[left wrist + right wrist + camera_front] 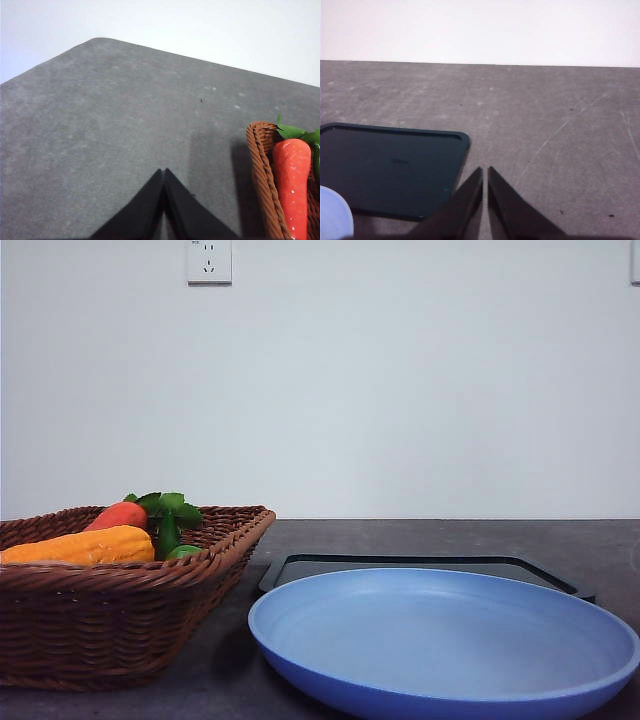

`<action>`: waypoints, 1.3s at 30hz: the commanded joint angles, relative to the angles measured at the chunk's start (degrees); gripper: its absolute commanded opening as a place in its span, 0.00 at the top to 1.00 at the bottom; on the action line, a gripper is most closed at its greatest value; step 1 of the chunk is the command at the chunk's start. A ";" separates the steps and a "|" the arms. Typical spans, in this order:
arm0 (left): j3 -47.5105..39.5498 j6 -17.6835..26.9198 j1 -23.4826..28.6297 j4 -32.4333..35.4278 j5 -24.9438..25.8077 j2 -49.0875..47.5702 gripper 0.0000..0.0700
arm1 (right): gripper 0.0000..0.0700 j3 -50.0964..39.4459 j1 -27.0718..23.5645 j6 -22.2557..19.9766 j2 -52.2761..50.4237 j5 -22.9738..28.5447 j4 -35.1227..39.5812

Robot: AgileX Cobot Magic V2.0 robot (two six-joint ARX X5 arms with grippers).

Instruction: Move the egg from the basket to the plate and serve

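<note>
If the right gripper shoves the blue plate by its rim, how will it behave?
The plate looks rigid and smooth, so it would probably slide over the flat table rather than flex. It is wide and shallow, so tipping seems unlikely. Its far edge overlaps the tray, which may snag it.

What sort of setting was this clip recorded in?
Probably an indoor lab tabletop staged as a serving scene: a grey table against a bare white wall with a socket, holding a wicker basket of toy-like vegetables and a blue plate.

Woven wicker basket (pixel 120 600), seemingly matt plate (pixel 440 640)
</note>
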 commanded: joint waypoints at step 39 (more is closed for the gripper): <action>21.52 -5.90 0.08 -8.34 34.34 23.24 1.00 | 1.00 27.52 -0.07 15.38 15.94 -3.58 -19.69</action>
